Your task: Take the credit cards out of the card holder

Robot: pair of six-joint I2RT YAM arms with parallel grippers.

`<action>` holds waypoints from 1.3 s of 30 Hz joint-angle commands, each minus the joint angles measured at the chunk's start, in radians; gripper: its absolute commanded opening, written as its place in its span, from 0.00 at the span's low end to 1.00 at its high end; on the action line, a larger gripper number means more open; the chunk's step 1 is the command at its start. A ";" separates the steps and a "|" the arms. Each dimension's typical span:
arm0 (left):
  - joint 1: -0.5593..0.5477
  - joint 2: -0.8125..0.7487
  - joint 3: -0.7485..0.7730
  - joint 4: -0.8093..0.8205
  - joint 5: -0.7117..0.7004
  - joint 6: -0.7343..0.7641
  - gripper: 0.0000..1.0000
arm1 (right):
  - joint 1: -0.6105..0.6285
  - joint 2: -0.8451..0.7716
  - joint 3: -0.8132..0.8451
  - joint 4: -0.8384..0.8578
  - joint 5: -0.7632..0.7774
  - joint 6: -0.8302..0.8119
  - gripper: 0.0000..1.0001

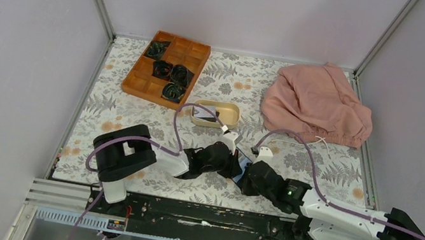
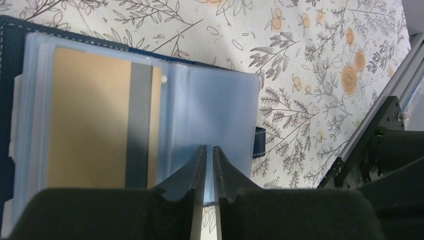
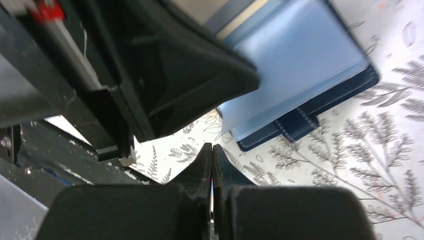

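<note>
The card holder (image 2: 220,95) lies open on the floral cloth, navy cover underneath and clear blue sleeves on top. A tan credit card (image 2: 90,115) with a grey stripe sits inside the left sleeve. My left gripper (image 2: 209,146) is shut on the near edge of the empty right sleeve, and pale blue plastic shows between its fingers. My right gripper (image 3: 212,145) is shut on nothing, hovering over the cloth just short of the holder's snap tab (image 3: 300,122). From above, both grippers meet over the holder (image 1: 243,163), which is mostly hidden.
A beige oval dish (image 1: 233,115) behind the grippers holds a pale flat item and a dark one. A wooden compartment tray (image 1: 198,53) with dark bundles stands at the back left. A pink cloth (image 1: 318,104) is heaped at the back right. The left arm's body (image 3: 165,65) looms close over the right gripper.
</note>
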 commanded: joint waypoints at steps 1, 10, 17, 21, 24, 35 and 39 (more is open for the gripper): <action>-0.006 0.027 0.045 0.034 0.012 -0.004 0.17 | 0.053 0.052 -0.018 0.067 -0.026 0.081 0.00; -0.005 -0.018 0.052 -0.014 -0.011 0.017 0.17 | 0.046 0.078 -0.092 0.124 -0.005 0.141 0.00; -0.003 -0.032 0.046 -0.023 -0.018 0.023 0.17 | -0.139 0.039 -0.158 0.147 -0.079 0.131 0.00; 0.001 -0.049 0.028 -0.031 -0.022 0.031 0.17 | -0.270 -0.024 -0.144 0.096 -0.090 0.063 0.00; 0.009 -0.061 0.017 -0.035 -0.026 0.037 0.17 | -0.342 -0.021 -0.118 0.087 -0.119 0.013 0.00; 0.194 -0.306 -0.203 0.166 0.118 -0.074 0.17 | -0.375 -0.183 -0.003 0.004 -0.173 -0.038 0.00; 0.258 -0.399 -0.221 0.075 0.077 -0.024 0.32 | -0.375 -0.169 0.043 0.023 -0.174 -0.068 0.00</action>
